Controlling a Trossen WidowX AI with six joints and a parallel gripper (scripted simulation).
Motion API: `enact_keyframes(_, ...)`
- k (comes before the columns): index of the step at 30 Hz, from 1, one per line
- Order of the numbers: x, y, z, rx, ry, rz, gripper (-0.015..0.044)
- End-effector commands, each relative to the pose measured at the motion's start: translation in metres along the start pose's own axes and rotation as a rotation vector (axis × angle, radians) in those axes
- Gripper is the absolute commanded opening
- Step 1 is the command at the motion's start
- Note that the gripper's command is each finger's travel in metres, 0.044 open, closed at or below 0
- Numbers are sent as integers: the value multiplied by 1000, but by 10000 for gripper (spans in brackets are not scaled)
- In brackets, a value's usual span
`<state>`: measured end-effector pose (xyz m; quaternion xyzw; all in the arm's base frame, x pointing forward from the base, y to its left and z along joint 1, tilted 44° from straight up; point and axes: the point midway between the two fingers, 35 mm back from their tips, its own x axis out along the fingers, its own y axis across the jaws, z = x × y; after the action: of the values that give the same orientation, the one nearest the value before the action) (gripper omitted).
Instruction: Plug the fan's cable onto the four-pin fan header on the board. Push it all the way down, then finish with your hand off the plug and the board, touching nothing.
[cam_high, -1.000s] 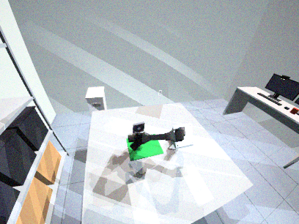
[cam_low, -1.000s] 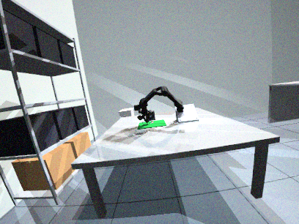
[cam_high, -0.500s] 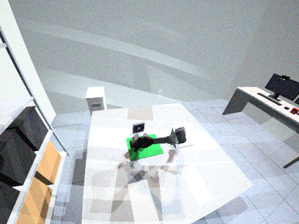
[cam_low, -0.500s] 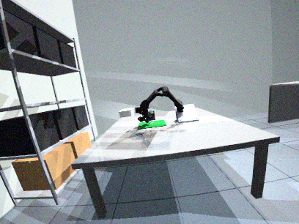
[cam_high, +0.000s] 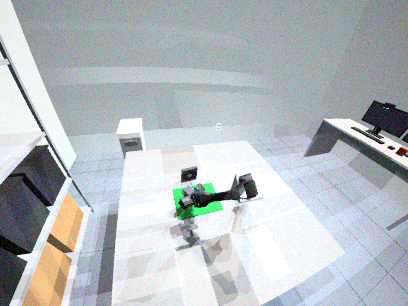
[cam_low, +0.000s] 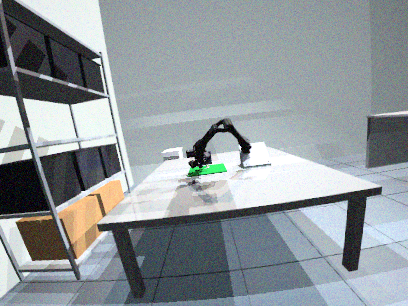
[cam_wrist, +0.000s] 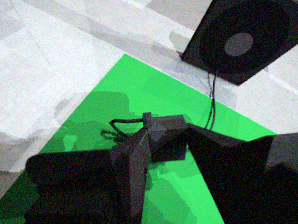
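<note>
The black plug (cam_wrist: 169, 140) is between the fingertips of my gripper (cam_wrist: 167, 131) (cam_high: 187, 195) (cam_low: 199, 165), which is shut on it over the green board (cam_wrist: 150, 82) (cam_high: 214, 206) (cam_low: 218, 169). The plug's gap to the board cannot be told. The fan's thin dark cable (cam_wrist: 213, 100) runs down from the fan and passes behind the right finger; a loop of it sticks out left of the plug. The four-pin header is not visible; the plug or a finger may hide it. The dark square fan (cam_wrist: 238, 44) (cam_high: 189, 174) stands just beyond the board's edge.
The arm (cam_high: 220, 196) (cam_low: 225, 124) reaches over the board from its base, by a white plate (cam_low: 257, 156) on the table (cam_high: 150, 250) (cam_low: 300, 187). A shelf with bins stands left of the table, a desk with monitors to the right.
</note>
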<state>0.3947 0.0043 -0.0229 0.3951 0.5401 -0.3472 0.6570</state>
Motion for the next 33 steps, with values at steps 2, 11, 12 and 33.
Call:
enact_keyframes(2, 0, -1, -2, 17, -70, -2, 0)
enact_keyframes(11, -4, 1, -3, 41, -185, 12, 0)
enact_keyframes(12, -4, 2, -3, 44, -198, 15, 0)
enact_keyframes(33, -21, 6, -8, 124, -455, 98, 0)
